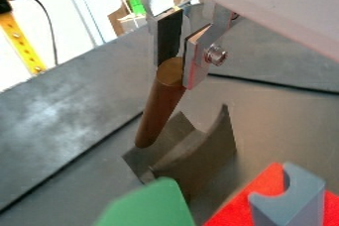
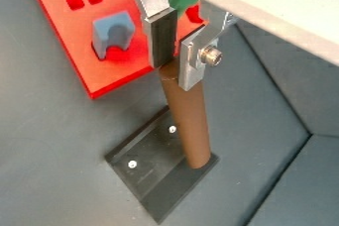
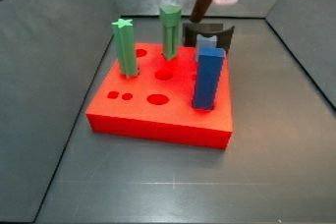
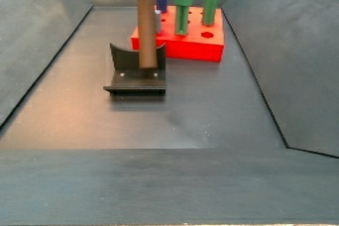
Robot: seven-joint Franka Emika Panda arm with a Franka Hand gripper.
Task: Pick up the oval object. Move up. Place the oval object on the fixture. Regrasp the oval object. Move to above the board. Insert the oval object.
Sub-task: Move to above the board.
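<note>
The oval object (image 2: pixel 188 121) is a long brown peg. It hangs nearly upright with its foot above the fixture (image 2: pixel 149 170), the dark bracket on a base plate. My gripper (image 2: pixel 177 69) is shut on the peg's top end, and only the fingertips reach over it. In a wrist view the peg's (image 1: pixel 158 106) rounded top shows between the dark pad and the silver finger of the gripper (image 1: pixel 173 68). In a side view the peg (image 4: pixel 146 32) hangs above the fixture (image 4: pixel 135 79) in front of the red board (image 4: pixel 196 42). Another side view shows the gripper (image 3: pixel 199 0) behind the board (image 3: pixel 157 110).
Two green pegs, one of them star-topped, and a blue square peg (image 3: pixel 207 76) stand in the board. Several open holes (image 3: pixel 156 98) lie in its top. Grey sloping walls (image 4: pixel 54 52) enclose the floor on the sides.
</note>
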